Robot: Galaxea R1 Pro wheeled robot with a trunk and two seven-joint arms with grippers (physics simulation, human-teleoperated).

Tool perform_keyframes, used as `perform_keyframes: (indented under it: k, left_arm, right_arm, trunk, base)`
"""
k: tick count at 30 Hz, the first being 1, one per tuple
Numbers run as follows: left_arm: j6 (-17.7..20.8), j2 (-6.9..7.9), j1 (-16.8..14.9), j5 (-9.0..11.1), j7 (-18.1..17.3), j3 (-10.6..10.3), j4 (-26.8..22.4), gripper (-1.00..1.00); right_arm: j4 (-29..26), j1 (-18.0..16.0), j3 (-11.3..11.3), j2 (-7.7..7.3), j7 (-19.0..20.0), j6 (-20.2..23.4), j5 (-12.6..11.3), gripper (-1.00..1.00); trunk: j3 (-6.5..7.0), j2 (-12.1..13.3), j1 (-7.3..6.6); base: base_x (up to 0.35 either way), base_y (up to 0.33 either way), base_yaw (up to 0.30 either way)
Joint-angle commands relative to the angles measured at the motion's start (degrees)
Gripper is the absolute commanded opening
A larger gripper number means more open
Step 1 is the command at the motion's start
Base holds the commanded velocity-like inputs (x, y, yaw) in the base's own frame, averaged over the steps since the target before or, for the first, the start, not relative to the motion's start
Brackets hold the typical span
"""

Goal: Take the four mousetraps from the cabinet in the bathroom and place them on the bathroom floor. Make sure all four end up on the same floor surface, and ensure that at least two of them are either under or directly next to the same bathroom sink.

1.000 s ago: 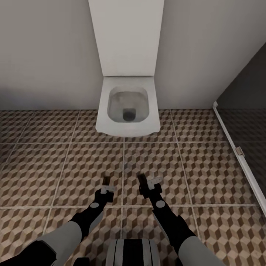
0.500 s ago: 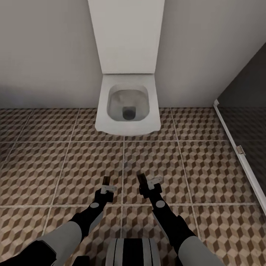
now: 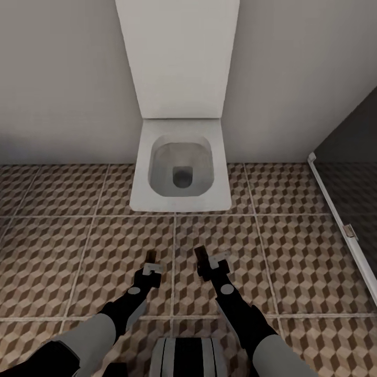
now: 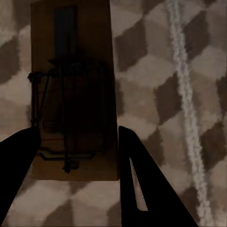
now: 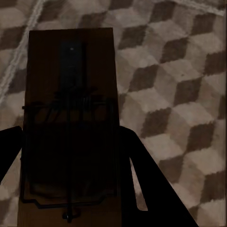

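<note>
Both arms reach forward above the cube-patterned bathroom floor (image 3: 68, 246). My left gripper (image 3: 151, 260) is shut on a brown wooden mousetrap (image 4: 73, 90), whose wire frame shows between the dark fingers (image 4: 142, 184). My right gripper (image 3: 201, 259) is shut on a second mousetrap (image 5: 71, 118), held flat between its fingers (image 5: 156, 189) over the tiles. In the head view each mousetrap (image 3: 151, 255) sticks out as a small dark board ahead of its gripper, the right one (image 3: 200, 254) likewise. The cabinet is out of view.
A white wall-hung toilet (image 3: 180, 167) with its tall white cistern panel (image 3: 178, 57) stands straight ahead against the grey wall. A dark glass partition with a white frame (image 3: 340, 214) runs along the right. Tiled floor lies open to the left and right of the toilet.
The whole picture has shifted: the toilet appears larger and lower, so the camera has moved closer. Both grippers keep the same pose, each still holding its mousetrap.
</note>
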Motion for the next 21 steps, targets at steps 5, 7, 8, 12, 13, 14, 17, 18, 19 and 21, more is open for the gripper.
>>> perform_keyframes:
  k: [5, 7, 8, 12, 13, 14, 17, 18, 19, 21]
  left_arm:
    - [-0.2, 0.01, 0.0, 0.5, 0.3, -0.5, 0.1, -1.0]
    - [-0.2, 0.01, 0.0, 0.5, 0.3, -0.5, 0.1, -1.0]
    - [-0.2, 0.01, 0.0, 0.5, 0.3, -0.5, 0.1, -1.0]
    - [-0.2, 0.01, 0.0, 0.5, 0.2, -0.5, 0.1, -1.0]
    - [-0.2, 0.01, 0.0, 0.5, 0.2, -0.5, 0.1, -1.0]
    - [-0.2, 0.01, 0.0, 0.5, 0.2, -0.5, 0.1, -1.0]
    - [-0.2, 0.01, 0.0, 0.5, 0.2, -0.5, 0.1, -1.0]
    - [-0.2, 0.01, 0.0, 0.5, 0.2, -0.5, 0.1, -1.0]
    - [-0.2, 0.01, 0.0, 0.5, 0.2, -0.5, 0.1, -1.0]
    - [-0.2, 0.01, 0.0, 0.5, 0.2, -0.5, 0.1, -1.0]
  right_arm:
    - [-0.1, 0.0, 0.2, -0.02, -0.3, 0.4, 0.4, -1.0]
    - [-0.1, 0.0, 0.2, -0.02, -0.3, 0.4, 0.4, -1.0]
    - [-0.1, 0.0, 0.2, -0.04, -0.3, 0.4, 0.4, -1.0]
    - [-0.1, 0.0, 0.2, -0.03, -0.3, 0.4, 0.4, -1.0]
    - [-0.1, 0.0, 0.2, -0.02, -0.3, 0.4, 0.4, -1.0]
    - [-0.1, 0.0, 0.2, -0.02, -0.3, 0.4, 0.4, -1.0]
    - [-0.1, 0.0, 0.2, -0.02, -0.3, 0.4, 0.4, -1.0]
    - [-0.1, 0.0, 0.2, -0.02, -0.3, 0.4, 0.4, -1.0]
    - [-0.1, 0.0, 0.1, -0.02, -0.3, 0.4, 0.4, -1.0]
    - [-0.1, 0.0, 0.2, -0.02, -0.3, 0.4, 0.4, -1.0]
  trunk:
    - [-0.03, 0.0, 0.03]
    - [-0.03, 0.0, 0.03]
    - [-0.03, 0.0, 0.03]
    - [-0.03, 0.0, 0.03]
    - [-0.03, 0.0, 0.03]
    - [-0.03, 0.0, 0.03]
    - [-0.39, -0.8, 0.47]
    - [-0.57, -1.2, 0.69]
    - [-0.75, -1.6, 0.91]
    - [-1.12, -2.4, 1.34]
  base:
    - [0.319, 0.0, 0.0]
    - [0.196, 0.0, 0.0]
    - [0.122, 0.0, 0.0]
    - [0.036, 0.0, 0.0]
    - [0.008, 0.0, 0.0]
    - [0.005, 0.0, 0.0]
    - [0.002, 0.0, 0.0]
    - [0.0, 0.0, 0.0]
    - [0.0, 0.0, 0.0]
    - [0.0, 0.0, 0.0]
